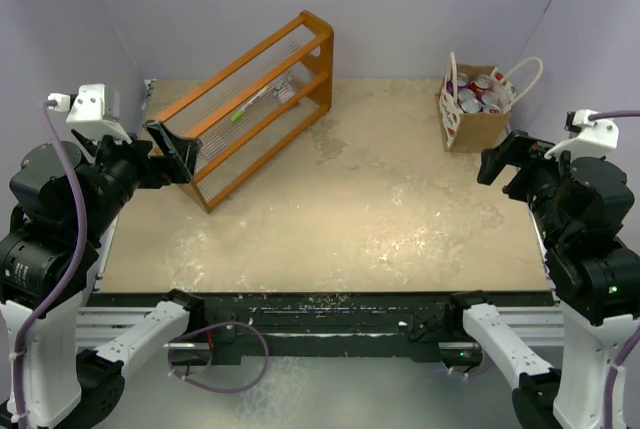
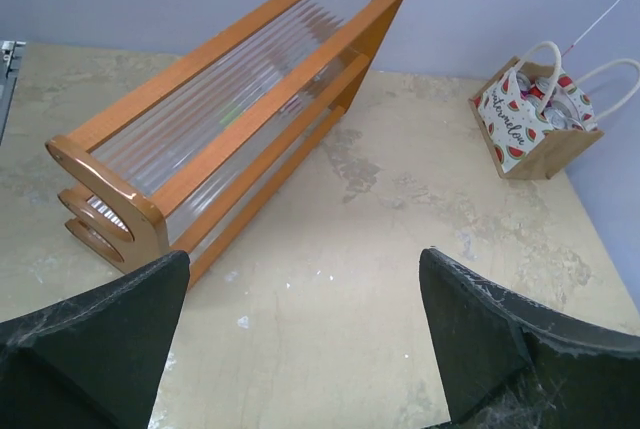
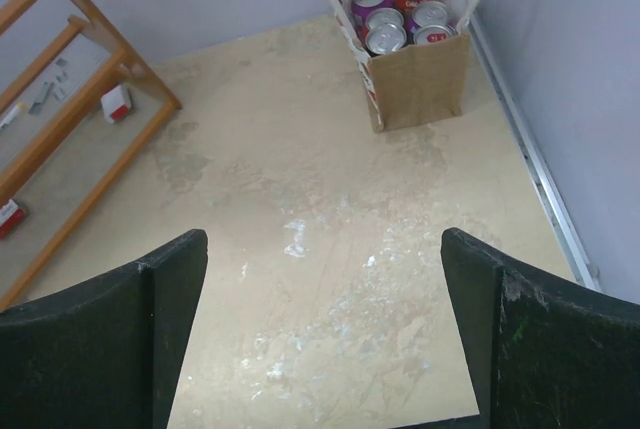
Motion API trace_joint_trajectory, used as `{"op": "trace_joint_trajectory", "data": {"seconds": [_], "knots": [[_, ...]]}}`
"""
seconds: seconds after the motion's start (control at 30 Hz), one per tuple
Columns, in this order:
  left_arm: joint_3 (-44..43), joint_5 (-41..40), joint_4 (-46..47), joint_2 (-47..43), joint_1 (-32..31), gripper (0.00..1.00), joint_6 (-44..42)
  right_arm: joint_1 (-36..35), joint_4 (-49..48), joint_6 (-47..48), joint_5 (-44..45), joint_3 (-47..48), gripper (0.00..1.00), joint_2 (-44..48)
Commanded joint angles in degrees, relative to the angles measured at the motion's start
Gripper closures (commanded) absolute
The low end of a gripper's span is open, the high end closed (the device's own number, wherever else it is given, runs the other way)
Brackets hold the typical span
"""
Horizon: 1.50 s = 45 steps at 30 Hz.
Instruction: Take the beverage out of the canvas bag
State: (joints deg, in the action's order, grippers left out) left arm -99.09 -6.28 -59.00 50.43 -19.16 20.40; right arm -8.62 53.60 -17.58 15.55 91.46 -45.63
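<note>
even, soft overhead light, faint shadows; all views sharp, pale glare patches on the tabletop (image 1: 380, 209).

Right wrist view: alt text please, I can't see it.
An upright canvas bag holding several beverage cans stands at the top, by the right wall. The right gripper, jaws open and empty, frames the tabletop; an orange wooden rack sits left.

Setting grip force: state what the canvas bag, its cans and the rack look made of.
Canvas bag: matte tan fabric or stiff paper, cannot tell; it stands boxy. Cans: shiny metal, likely aluminium, pull-tab tops. Rack: smooth orange wood frame, ribbed clear shelves, probably plastic.
</note>
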Motion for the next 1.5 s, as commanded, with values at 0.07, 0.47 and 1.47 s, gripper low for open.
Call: {"op": "trace_joint_trajectory", "data": {"seconds": [0.07, 0.47, 1.47], "knots": [[-3.58, -2.04, 2.16, 2.46, 0.09, 0.01, -1.80, -0.04, -3.99, -0.37, 5.01, -1.90, 0.00, -1.45], [-10.91, -3.85, 6.61, 12.29, -0.88, 0.01, -8.06, -0.08, -10.66, -1.81, 12.75, -1.84, 0.00, -10.96], [-20.01, -8.78, 15.53, 34.24, -5.71, 0.01, -18.69, 6.68, -41.91, 17.09, 11.26, 18.28, 0.00, -63.97]]}}
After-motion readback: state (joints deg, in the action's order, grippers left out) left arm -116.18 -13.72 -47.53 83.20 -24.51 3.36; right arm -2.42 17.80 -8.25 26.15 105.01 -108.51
